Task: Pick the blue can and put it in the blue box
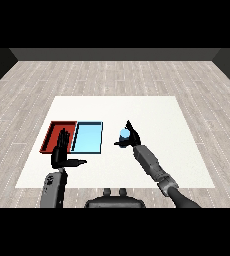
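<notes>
**Right hand at the can, blue tray waiting to the left**

Nearest the viewer: the two grey forearms. The left one rises at about 7 o'clock in the head view; the right one comes in from 5 o'clock and slants up toward table centre.

Blue can (123, 134): stands just right of table centre, apart from both trays. Whether it rests on the white table (152, 115) or is already lifted, cannot tell.

Right hand (132, 136): right against the can on its 3 o'clock side. Fingers point up past the can's top, thumb reaches under toward 9 o'clock. It looks cupped round the can, but whether the fingers have actually curled closed on it, cannot tell.

Light blue tray (88, 137): near the can, at its 9 o'clock, with a strip of bare table between. Nothing inside it.

Red tray (52, 133): touching the blue tray's far side, further toward 9 o'clock.

Left hand (62, 150): fingers straight and upright, thumb stuck out toward 3 o'clock, holding nothing. It overlaps the red tray's near edge in view.

Step in hand, as judged: the pick, at the grasp stage. Placement is not yet done.

Next move calls for: securing the can and raising it high enough to clear the tray wall, carrying it toward 9 o'clock, then lowering it inside the blue tray, not the red one beside it.
</notes>
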Tool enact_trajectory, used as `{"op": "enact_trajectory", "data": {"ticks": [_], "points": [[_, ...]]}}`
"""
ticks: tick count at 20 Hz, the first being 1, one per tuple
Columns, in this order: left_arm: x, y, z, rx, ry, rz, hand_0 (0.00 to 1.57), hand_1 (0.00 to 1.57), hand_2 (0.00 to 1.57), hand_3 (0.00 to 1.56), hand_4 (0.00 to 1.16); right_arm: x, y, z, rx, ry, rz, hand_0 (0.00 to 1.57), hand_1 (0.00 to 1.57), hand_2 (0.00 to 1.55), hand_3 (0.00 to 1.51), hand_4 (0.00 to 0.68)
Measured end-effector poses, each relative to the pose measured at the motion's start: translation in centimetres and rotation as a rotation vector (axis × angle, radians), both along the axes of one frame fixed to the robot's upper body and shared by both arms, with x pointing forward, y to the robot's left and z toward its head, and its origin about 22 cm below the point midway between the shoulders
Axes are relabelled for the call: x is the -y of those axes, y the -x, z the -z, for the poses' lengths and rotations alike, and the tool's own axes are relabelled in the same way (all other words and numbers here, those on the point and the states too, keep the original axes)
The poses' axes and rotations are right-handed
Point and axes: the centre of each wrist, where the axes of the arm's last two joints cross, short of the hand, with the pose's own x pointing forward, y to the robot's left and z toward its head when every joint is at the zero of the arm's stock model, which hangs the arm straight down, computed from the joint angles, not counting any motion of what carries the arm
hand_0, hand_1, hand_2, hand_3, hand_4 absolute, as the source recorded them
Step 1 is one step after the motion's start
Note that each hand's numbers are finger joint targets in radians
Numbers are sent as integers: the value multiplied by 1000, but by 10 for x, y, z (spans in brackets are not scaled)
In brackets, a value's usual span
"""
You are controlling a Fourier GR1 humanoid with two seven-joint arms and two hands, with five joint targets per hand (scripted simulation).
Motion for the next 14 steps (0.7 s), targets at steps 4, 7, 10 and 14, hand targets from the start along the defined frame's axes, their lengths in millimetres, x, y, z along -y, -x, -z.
{"op": "enact_trajectory", "data": {"ticks": [4,7,10,14], "points": [[0,2,1,1,9,5,0,0,0,0,0,-7,0,-1,-2,3,-10,0,0,0,0,0],[-3,4,0,4,9,-2,0,0,0,0,0,-10,-6,-5,-10,7,-17,0,0,0,0,0],[1,6,2,1,14,0,0,0,0,0,0,-12,-7,-5,-23,13,-15,0,0,0,0,0],[-2,6,-1,1,12,-7,0,0,0,0,0,-21,-6,-8,-30,26,-25,0,0,0,0,0]]}}
